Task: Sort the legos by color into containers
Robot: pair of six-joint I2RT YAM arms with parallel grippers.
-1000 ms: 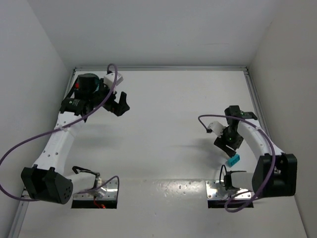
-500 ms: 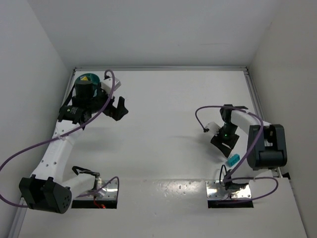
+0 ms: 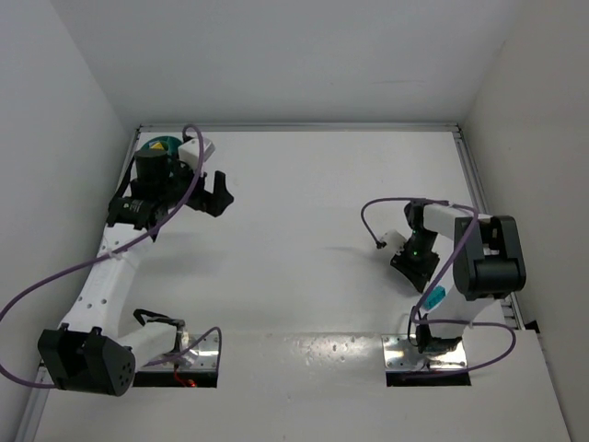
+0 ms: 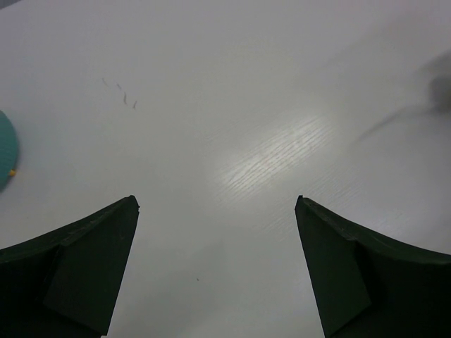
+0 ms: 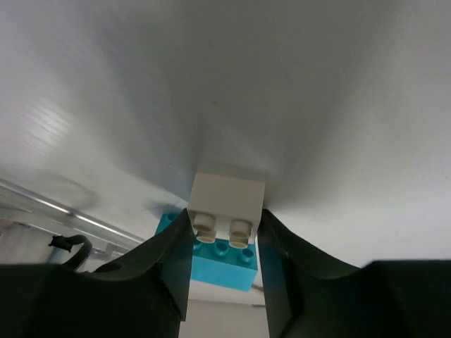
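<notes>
In the right wrist view my right gripper [image 5: 225, 215] is shut on a small white two-stud brick [image 5: 227, 193]. A cyan brick [image 5: 224, 265] lies just behind it on the table. In the top view the right gripper [image 3: 416, 269] is at the right, with the cyan brick [image 3: 434, 297] just beside it toward the near edge. My left gripper [image 3: 219, 198] is open and empty at the far left, over bare table [image 4: 217, 204]. The teal bowl [image 3: 162, 145] peeks out behind the left arm in the far left corner. Its rim [image 4: 5, 149] shows in the left wrist view, with a yellow speck at its edge.
White walls enclose the table on the left, back and right. A metal rail [image 3: 479, 198] runs along the right edge. Purple cables loop from both arms. The arm bases and metal mounting plates [image 3: 423, 354] sit at the near edge.
The right arm has swung and its gripper has shifted slightly left, away from the cyan brick, which stays put. The left gripper has drifted slightly left, uncovering part of the teal bowl.
</notes>
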